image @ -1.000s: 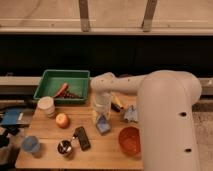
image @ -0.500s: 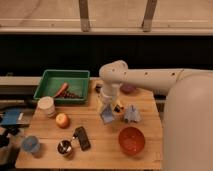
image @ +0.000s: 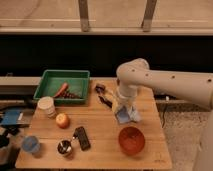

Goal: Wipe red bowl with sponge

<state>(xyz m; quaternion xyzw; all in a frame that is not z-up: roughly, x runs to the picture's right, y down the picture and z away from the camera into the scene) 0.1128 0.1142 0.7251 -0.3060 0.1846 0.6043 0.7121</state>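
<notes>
One change stands out: the sponge (image: 122, 118) is now held further right above the wooden table (image: 100, 127) than it was a second ago. It has moved along with the gripper (image: 124, 106) and is closer to the red bowl (image: 132, 140). The bowl stands upright near the table's front right corner, in full view now that the arm's thick link has swung out of the foreground, and it looks untouched and empty. The sponge is behind the bowl, near it but apart from it, so no wiping has begun.

The gripper holds the sponge in the air with its fingers together. Since the sponge has kept pace with it, I judge that it is pinched and lifted, but the frames do not show the contact itself. A pale cloth (image: 135, 116) appears right against the sponge, and the edge between them is hard to make out.

The white arm (image: 165, 82) reaches in from the right, bends at a raised elbow above the back of the table, and drops steeply to the wrist, so the gripper points almost straight down. What seems left is a short move forward and down into the bowl.

Further off, well clear of that path, are an orange fruit (image: 62, 120), a black remote-like block (image: 82, 138) and a green tray (image: 62, 73).
</notes>
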